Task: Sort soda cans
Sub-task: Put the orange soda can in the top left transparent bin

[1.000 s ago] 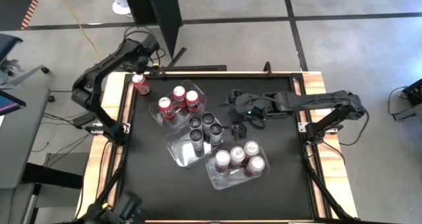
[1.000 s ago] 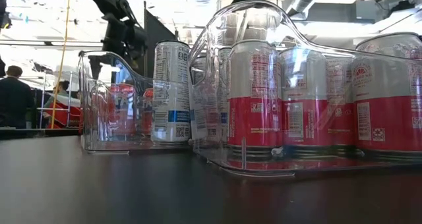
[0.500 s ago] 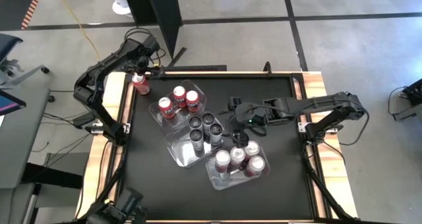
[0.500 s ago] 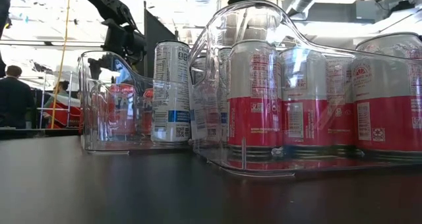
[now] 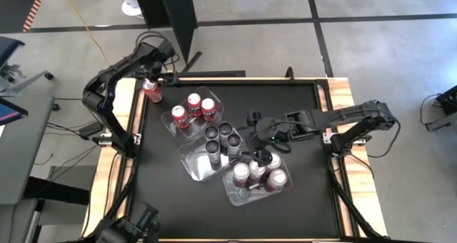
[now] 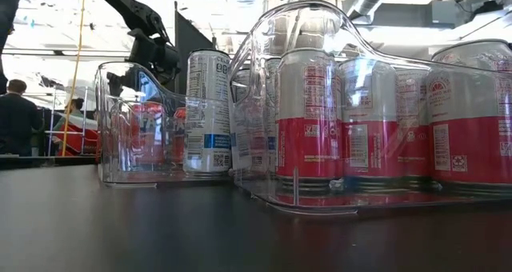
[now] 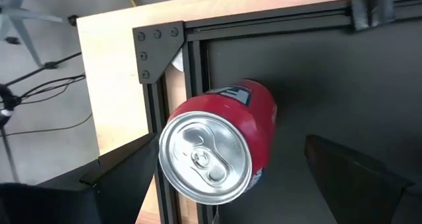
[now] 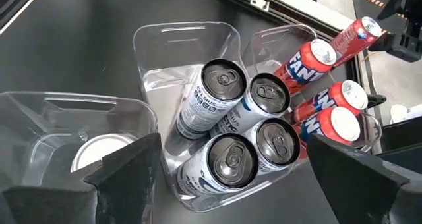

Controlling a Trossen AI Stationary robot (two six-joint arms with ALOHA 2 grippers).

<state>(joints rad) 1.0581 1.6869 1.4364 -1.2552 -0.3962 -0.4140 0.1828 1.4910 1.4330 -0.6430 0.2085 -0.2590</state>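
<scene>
red can [image 7: 221, 141] between spread left gripper [image 7: 237, 184] fingers; right gripper [image 8: 227, 184] spread

Cut off by the low view's right edge: the white-and-red can [image 6: 482, 116]. Hidden behind the clear tub [image 6: 120, 124] there, blurred through the plastic: red cans [image 6: 148, 140], labels unreadable. Too small in the high view to tell: finger spacing of the right gripper [image 5: 258, 151].

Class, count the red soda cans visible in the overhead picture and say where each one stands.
4. Three stand together in the clear tub nearest the left arm: red cans and. The fourth red can stands outside the tubs at the table's far left corner, beside the left gripper.
</scene>
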